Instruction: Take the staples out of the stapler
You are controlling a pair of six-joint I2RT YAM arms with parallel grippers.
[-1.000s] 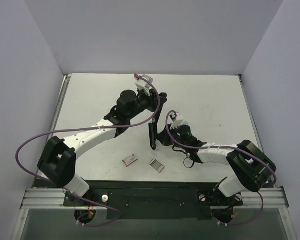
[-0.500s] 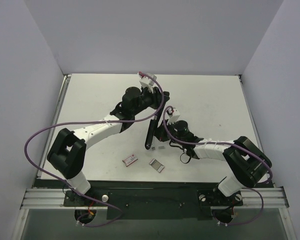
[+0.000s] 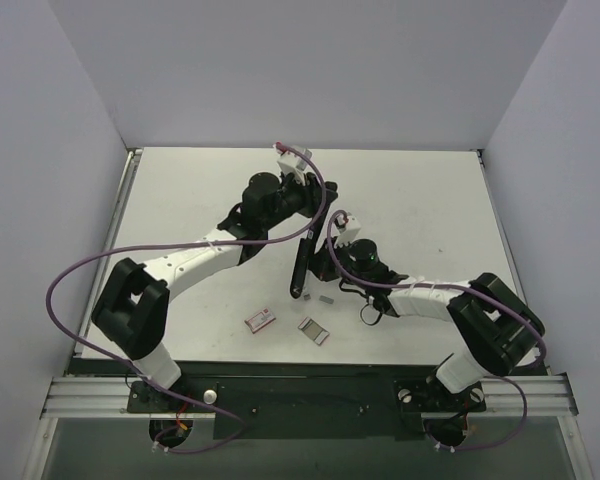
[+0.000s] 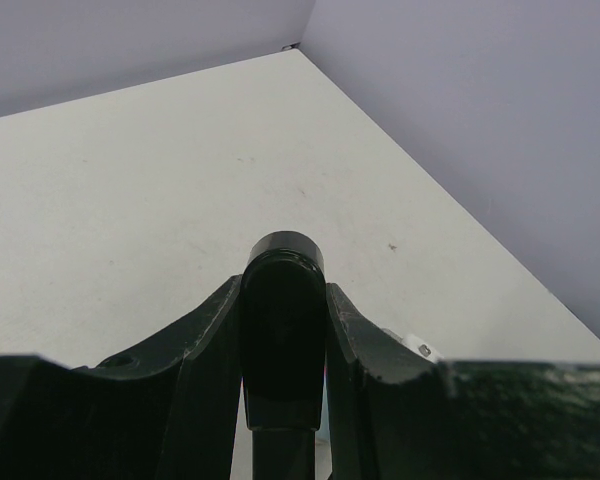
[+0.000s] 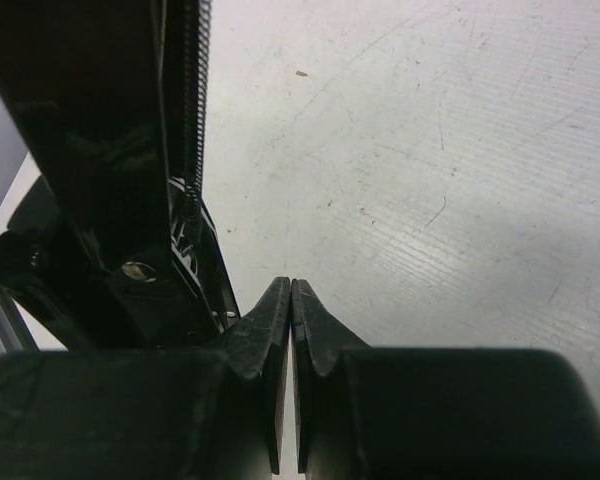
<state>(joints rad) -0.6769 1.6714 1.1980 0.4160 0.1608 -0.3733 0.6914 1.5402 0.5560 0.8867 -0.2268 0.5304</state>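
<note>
I am holding the rounded upper end of the black stapler [image 3: 302,265] pinched in my left claw [image 3: 313,222], just above the middle of the overhead frame. The stapler is slanting down and to the left from there, and I cannot tell whether its lower tip is touching the table [image 3: 430,200]. My right claw [image 3: 323,268] is sitting fully closed on nothing, just right of the stapler's body. A small grey staple piece [image 3: 327,297] is lying on the table just below that claw.
</note>
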